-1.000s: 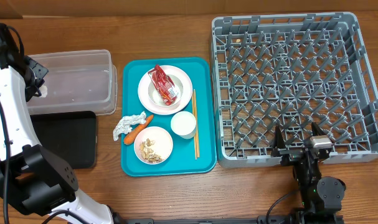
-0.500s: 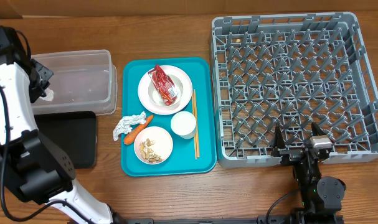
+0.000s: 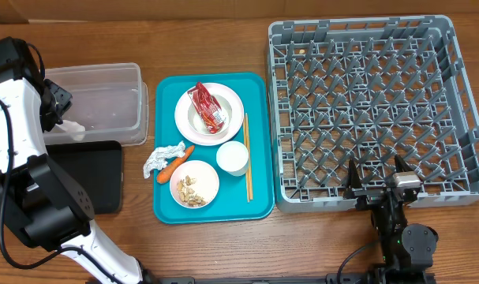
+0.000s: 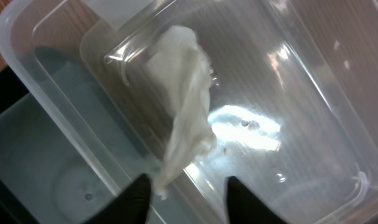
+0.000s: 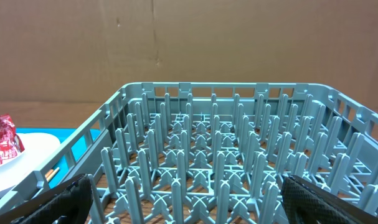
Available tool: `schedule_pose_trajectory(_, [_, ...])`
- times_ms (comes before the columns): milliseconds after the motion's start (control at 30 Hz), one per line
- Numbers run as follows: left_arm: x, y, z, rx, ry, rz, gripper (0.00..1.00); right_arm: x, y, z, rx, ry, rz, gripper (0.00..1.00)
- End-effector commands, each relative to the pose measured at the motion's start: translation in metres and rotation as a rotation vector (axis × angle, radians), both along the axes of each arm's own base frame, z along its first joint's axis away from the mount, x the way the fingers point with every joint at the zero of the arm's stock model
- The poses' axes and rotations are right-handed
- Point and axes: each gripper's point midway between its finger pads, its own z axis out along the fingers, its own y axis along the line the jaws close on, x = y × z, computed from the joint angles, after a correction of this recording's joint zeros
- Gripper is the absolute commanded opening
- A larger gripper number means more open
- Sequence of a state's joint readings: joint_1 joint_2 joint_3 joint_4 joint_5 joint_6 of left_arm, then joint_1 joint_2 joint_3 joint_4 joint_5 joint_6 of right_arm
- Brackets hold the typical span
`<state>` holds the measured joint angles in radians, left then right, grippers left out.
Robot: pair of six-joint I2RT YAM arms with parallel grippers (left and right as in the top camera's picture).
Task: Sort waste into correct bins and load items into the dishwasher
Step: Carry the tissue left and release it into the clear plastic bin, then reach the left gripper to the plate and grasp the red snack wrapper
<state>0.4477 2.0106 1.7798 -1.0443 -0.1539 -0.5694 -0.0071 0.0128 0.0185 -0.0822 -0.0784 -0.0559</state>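
One grey plastic dish rack [image 3: 361, 30], a stiff grid of pegs, fills the right of the surface, with no dishes in it yet. Our right tool [image 5: 189, 186] sits at its near edge, spread wide and empty.

Next in size, the teal tray [image 3: 259, 205] carries a round white plate [image 3: 184, 114] under a shiny red wrapper [image 3: 208, 106], a bowl [image 3: 211, 177] of beige crumbs, a small cup [image 3: 232, 157], thin wooden chopsticks [image 3: 247, 158], a crumpled tissue [image 3: 162, 158] and a carrot piece [image 3: 174, 164]. Left of it sit the clear tub [image 3: 140, 110] and the flat black tray [image 3: 81, 173].

Our left tool [image 4: 189, 190] hangs over the tub, partly parted. A second tissue [image 4: 185, 106] droops into the tub, its tail touching one fingertip [image 4: 139, 190] rather than pinched.

We judge tissue feather-light, soft and clingy, so pinch a raised fold. The wrapper looks slick and crackly, best taken by a crimped end. The white dishes look hard, glossy and breakable, so grip them at the rim.
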Motion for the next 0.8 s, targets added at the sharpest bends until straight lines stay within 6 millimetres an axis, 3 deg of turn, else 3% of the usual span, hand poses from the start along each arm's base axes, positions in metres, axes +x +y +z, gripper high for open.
schedule_pose_trajectory(0, [0.002, 0.007, 0.001, 0.008, -0.007, 0.0, 0.51, 0.0, -0.001, -0.002, 0.004, -0.004, -0.004, 1.0])
schedule_pose_trajectory(100, [0.014, 0.003, 0.019, -0.005, -0.06, -0.067, 0.59, 0.0, -0.001, -0.002, 0.004, -0.004, -0.004, 1.0])
schedule_pose_trajectory(200, [0.029, -0.014, 0.049, -0.056, -0.132, -0.177, 0.74, 0.0, -0.001, -0.002, 0.004, -0.004, -0.004, 1.0])
schedule_pose_trajectory(367, [0.027, -0.043, 0.104, -0.064, -0.173, -0.241, 0.78, 0.0, -0.001, -0.002, 0.004, -0.004, -0.004, 1.0])
schedule_pose_trajectory(533, [0.039, -0.107, 0.136, -0.118, -0.232, -0.428, 0.86, 0.0, -0.001, -0.002, 0.004, -0.004, -0.004, 1.0])
schedule_pose_trajectory(767, [0.051, -0.204, 0.132, -0.196, -0.219, -0.638, 0.9, 0.0, -0.001, -0.002, 0.004, -0.004, -0.004, 1.0])
